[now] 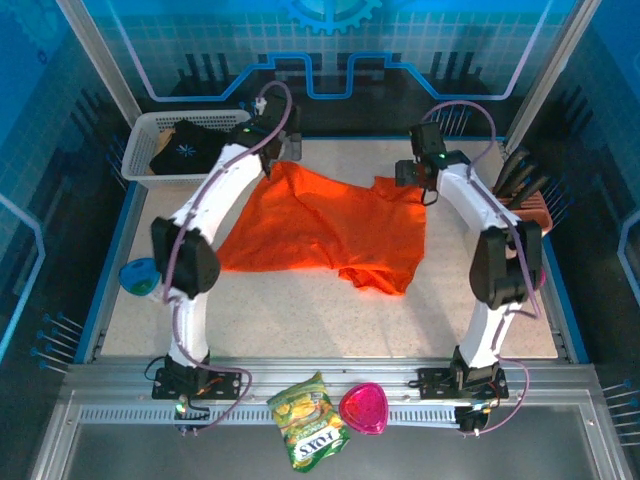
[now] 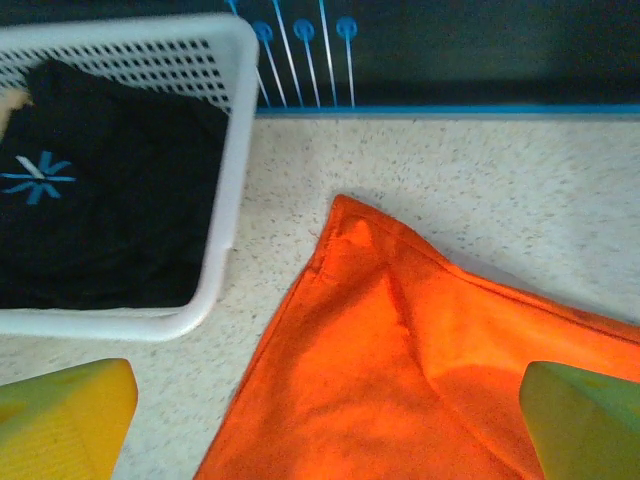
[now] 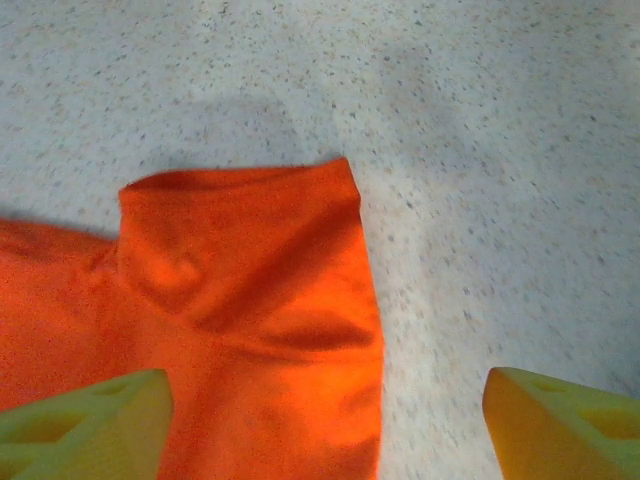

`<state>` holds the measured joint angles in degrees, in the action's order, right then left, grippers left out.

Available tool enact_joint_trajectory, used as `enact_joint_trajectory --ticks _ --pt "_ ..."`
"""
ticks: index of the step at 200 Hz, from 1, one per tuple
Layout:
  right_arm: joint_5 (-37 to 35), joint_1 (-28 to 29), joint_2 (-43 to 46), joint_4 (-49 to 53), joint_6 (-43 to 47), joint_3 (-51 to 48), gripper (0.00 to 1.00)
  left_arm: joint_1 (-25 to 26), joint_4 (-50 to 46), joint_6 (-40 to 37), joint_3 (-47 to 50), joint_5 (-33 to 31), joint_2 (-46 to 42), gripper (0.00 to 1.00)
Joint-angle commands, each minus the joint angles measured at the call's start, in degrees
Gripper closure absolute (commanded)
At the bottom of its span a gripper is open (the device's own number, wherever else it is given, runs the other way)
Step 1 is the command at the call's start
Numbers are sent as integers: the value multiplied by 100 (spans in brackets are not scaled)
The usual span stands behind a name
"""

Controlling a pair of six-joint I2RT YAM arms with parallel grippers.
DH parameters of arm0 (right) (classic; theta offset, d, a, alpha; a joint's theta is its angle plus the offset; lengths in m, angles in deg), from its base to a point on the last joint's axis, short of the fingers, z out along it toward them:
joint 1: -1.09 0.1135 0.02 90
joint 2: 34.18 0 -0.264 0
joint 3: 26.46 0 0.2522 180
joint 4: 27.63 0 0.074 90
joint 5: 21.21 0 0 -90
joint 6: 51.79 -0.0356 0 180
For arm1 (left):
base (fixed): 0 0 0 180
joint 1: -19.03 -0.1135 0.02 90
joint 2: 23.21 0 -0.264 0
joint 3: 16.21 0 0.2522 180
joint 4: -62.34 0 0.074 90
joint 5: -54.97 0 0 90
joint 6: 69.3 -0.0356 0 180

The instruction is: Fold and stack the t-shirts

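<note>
white basket [image 1: 128, 155], snack bag [image 1: 308, 420] (near edge), pink dish [image 1: 364, 408]

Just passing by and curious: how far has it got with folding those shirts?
Barely started. Nothing is stacked: the black cloth t-shirt with a starburst print lies in the white plastic mesh basket, and the bright orange cloth t-shirt lies spread and rumpled on the table. In hand: the left gripper and right gripper, both open, hover over its far edge. Remaining: folding both shirts, then stacking.

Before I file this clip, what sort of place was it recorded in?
Probably a lab robot cell, not a home: aluminium frame posts and blue printed panels wall in a speckled table, with the orange t-shirt lying on it and a white basket at the far left.
</note>
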<state>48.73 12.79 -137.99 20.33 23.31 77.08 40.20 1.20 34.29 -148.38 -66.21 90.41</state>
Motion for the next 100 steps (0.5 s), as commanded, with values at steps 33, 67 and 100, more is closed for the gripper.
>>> enact_joint_trajectory --ticks 33,67,100 --pt "197 888 2181 210 -664 -1910 18 36 -703 662 2419 171 -1936 1" --pt "181 1806 3059 439 -1353 -3083 25 -101 -491 1247 4031 528 -2557 6" --pt "403 2488 3180 476 -1780 -3664 27 -122 247 1423 4920 1385 -2621 10"
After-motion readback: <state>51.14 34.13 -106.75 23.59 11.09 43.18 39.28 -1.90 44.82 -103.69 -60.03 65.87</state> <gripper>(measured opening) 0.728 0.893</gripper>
